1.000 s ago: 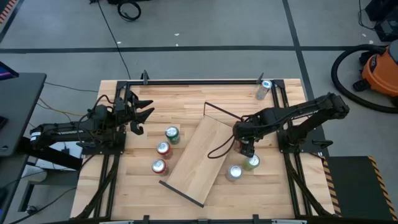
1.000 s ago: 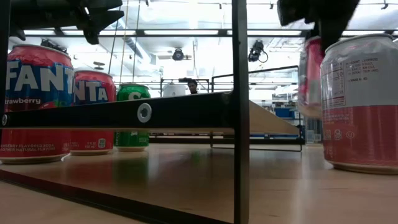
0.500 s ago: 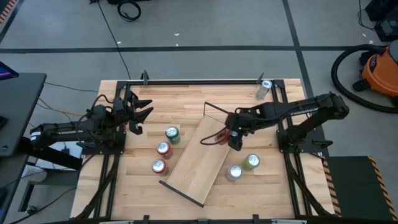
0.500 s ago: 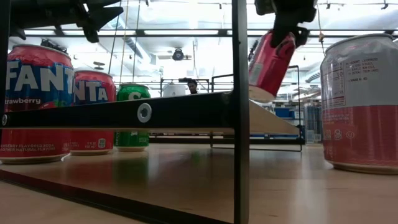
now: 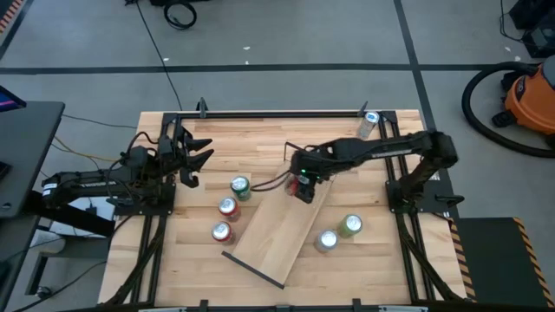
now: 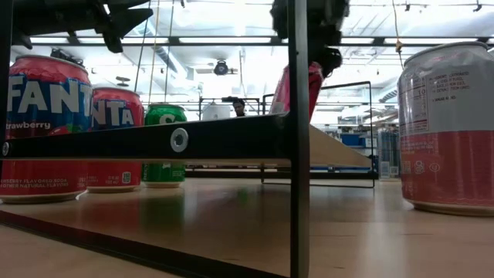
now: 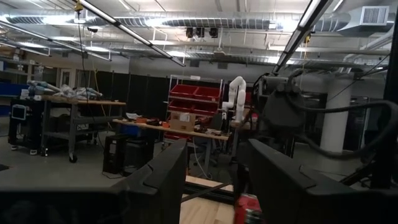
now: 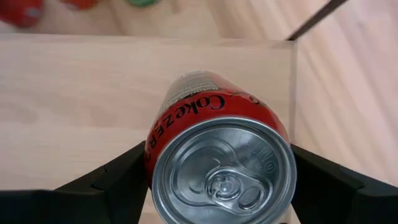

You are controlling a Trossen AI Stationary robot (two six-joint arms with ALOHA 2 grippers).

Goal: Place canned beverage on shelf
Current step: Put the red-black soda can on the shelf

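Coke Zero can (image 8: 219, 158) in right end effector (image 5: 304, 186), over shelf (image 5: 282, 221)

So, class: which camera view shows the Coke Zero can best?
The right wrist view: the Coke Zero can fills it, label readable, between the right gripper's fingers. The high view shows a speck; the low and left wrist views, partial red slivers.

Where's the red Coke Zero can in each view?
High: red Coke Zero can in the right tool, over the light-wood shelf board's far end.
Low: upper centre, behind the black post.
Left wrist: bottom centre.
Right wrist: centre.
Shared landmark: shelf board.
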